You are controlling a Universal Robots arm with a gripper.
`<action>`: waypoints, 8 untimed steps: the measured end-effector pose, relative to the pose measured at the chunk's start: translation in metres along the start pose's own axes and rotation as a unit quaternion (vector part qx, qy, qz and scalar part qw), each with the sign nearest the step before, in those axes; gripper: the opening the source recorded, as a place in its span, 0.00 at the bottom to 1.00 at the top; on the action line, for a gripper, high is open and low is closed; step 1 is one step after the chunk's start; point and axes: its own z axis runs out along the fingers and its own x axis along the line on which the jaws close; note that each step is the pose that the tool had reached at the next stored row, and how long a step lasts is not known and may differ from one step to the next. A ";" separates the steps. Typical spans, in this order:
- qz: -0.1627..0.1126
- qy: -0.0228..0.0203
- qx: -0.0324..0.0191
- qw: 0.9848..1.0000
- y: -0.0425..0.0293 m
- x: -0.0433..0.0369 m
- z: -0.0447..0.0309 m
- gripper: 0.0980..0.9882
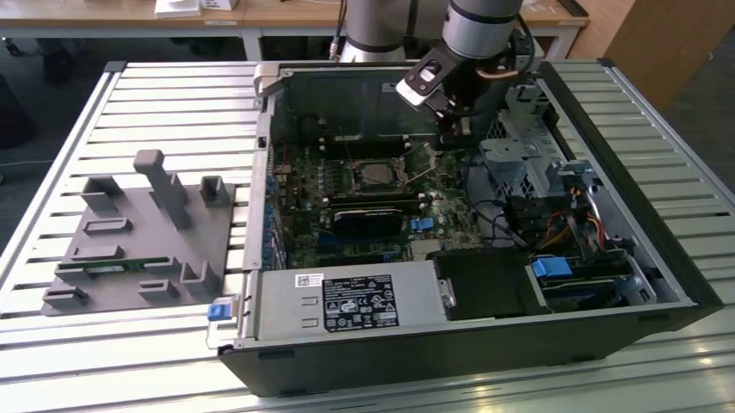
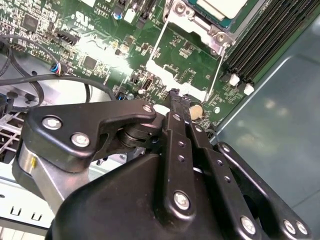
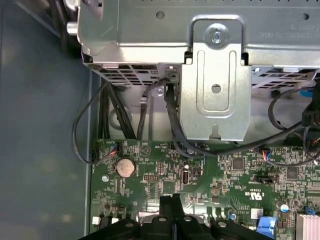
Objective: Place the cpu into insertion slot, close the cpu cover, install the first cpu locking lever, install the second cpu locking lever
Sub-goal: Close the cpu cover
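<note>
Inside an open computer case [image 1: 660, 258] lying on a slatted table [image 1: 172, 95], the arm's gripper [image 1: 446, 144] is reaching down over the motherboard [image 1: 301, 215]. In the exterior view it is hanging just off the far right corner of the socket.

Its two black fingers [image 2: 176, 130] are pressing together along their length in both wrist views. No gap is showing and nothing is visibly caught between them.

The cpu [image 2: 222, 6] is sitting in the socket. Its silvery top is showing uncovered, with the cover [image 2: 192, 20] swung open.

The open cover's frame [image 2: 214, 70] is at the socket's right side. It seems to be standing up off the board rather than latched down. A thin wire is slanting along the opposite side of the socket.

From the fingertips, the socket is lying toward the exterior view's left and slightly nearer. The open cover's free edge is out to the right, by the gripper.

In the second wrist view the fingertips are hovering just beside that free edge. Whether they are touching it cannot be told.

A grey fixture block [image 1: 138, 232] is resting on the table, well apart to the exterior view's left.
</note>
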 end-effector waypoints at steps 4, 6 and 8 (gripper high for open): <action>0.000 0.000 0.000 1.000 0.0041 -0.0001 0.0012 0.01; 0.000 0.000 0.000 1.000 0.0058 -0.0001 0.0017 0.01; 0.000 0.000 0.000 1.000 0.0068 -0.0001 0.0028 0.01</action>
